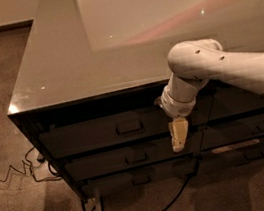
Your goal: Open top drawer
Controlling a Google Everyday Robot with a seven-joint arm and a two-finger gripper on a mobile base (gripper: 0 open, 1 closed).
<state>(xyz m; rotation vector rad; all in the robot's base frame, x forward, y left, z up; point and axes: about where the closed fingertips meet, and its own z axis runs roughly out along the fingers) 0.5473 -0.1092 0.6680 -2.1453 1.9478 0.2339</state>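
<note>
The top drawer [96, 133] is a wide dark front just under the glossy cabinet top, with a small central bar handle [129, 127]. Its front sits flush with the fronts below; no inside shows. My gripper [178, 137] hangs pointing down from the white arm [227, 68], in front of the drawer fronts. It is to the right of the handle and a little lower, near the drawer's right end, apart from the handle.
Two more drawers [126, 158] with like handles sit below, and another column of drawers [258, 128] stands to the right. The cabinet top [111, 45] is grey and shiny. Cables [12, 174] and a power strip [96, 207] lie on the carpet at the lower left.
</note>
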